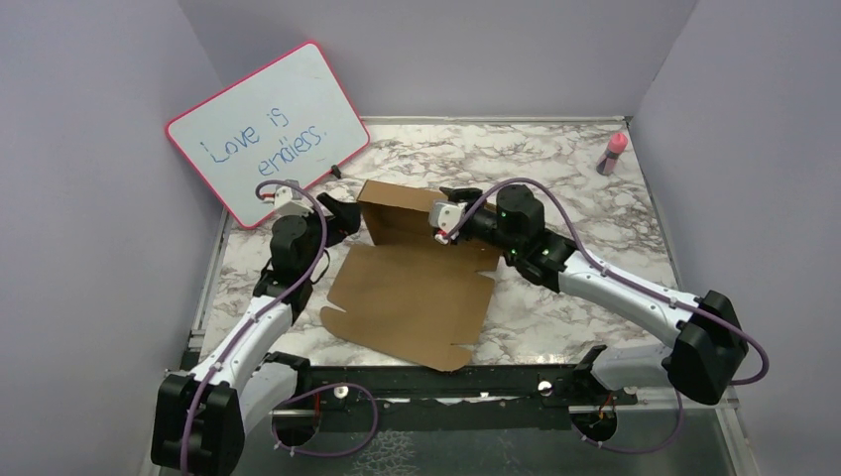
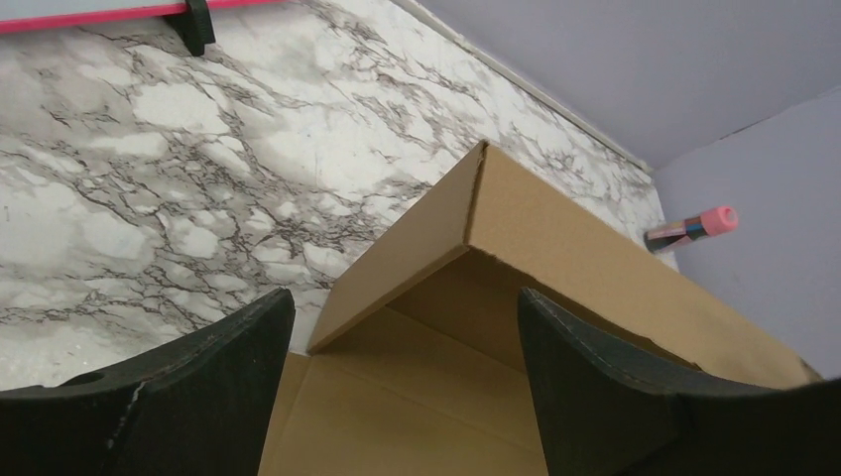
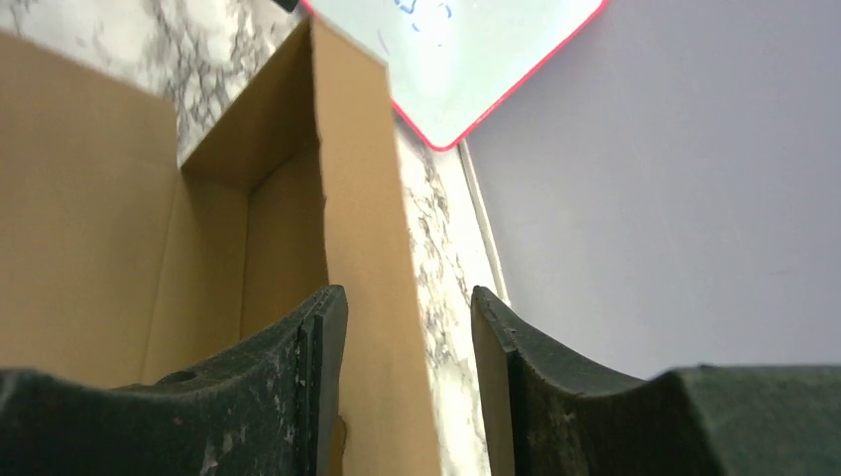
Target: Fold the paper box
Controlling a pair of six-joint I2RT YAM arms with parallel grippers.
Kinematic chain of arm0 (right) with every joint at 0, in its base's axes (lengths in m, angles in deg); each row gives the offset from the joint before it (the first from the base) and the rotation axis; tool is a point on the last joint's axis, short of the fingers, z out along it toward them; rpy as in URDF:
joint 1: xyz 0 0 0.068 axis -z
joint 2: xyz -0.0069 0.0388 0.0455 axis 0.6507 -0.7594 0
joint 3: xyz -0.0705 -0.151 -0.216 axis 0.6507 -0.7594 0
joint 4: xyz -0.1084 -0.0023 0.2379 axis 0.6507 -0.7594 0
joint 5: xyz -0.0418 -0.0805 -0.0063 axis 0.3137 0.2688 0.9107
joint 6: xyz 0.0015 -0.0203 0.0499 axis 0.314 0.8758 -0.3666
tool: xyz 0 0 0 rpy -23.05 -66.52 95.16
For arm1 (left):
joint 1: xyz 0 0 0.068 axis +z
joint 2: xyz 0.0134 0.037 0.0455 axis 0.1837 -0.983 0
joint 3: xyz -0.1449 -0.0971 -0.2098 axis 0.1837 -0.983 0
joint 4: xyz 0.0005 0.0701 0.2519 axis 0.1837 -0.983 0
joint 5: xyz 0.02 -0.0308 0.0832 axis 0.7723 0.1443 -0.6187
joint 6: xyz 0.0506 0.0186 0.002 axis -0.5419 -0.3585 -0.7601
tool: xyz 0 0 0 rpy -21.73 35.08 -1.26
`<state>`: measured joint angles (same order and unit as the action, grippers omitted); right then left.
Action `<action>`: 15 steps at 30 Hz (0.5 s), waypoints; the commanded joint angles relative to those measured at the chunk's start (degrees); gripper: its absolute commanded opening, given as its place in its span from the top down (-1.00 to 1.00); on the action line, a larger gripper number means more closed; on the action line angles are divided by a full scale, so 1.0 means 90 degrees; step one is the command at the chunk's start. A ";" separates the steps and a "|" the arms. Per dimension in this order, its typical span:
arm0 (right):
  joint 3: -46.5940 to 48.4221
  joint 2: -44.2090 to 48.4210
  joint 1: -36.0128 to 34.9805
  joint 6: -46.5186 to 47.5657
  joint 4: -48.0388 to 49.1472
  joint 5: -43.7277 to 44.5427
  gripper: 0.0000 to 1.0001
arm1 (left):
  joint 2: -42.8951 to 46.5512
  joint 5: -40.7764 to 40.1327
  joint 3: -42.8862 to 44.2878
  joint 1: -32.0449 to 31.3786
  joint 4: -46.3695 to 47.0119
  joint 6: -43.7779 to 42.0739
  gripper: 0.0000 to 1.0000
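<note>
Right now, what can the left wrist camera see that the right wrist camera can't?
Only the left wrist camera sees the pink marker by the purple wall. Only the right wrist camera sees the blue writing on the whiteboard, and a side of the box standing between the fingers of the open right gripper. Both see the brown box, the marble table and the purple wall.

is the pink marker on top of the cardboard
No, the pink marker sits on the marble table at far right, apart from the paper box.
</note>
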<state>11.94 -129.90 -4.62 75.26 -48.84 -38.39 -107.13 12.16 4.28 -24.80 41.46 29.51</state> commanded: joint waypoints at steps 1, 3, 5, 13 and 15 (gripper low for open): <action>0.0140 0.0348 -0.0025 -0.1480 0.0397 0.0066 -0.09 | -0.0099 0.1184 0.0581 0.0438 -0.0593 0.0489 -0.67; 0.0169 0.0349 -0.0025 -0.1720 0.0229 0.0065 -0.10 | -0.0186 0.1456 0.0753 0.0508 -0.0599 0.0589 -0.68; 0.0145 0.0340 -0.0025 -0.1848 0.0152 0.0109 -0.11 | -0.0267 0.1610 0.0983 0.0530 -0.0697 0.0593 -0.68; 0.0585 0.0767 -0.0025 -0.5134 -0.0794 0.1919 -0.33 | -0.0778 0.1604 0.2007 0.0543 -0.1525 -0.0047 -0.68; 0.0735 0.0927 -0.0025 -0.6087 -0.1550 0.2447 -0.37 | -0.1035 0.1606 0.2305 0.0540 -0.1788 -0.0249 -0.68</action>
<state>13.88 -125.90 -4.64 42.06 -52.79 -28.97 -113.05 24.53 19.82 -20.28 30.95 31.74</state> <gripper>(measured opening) 0.667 0.842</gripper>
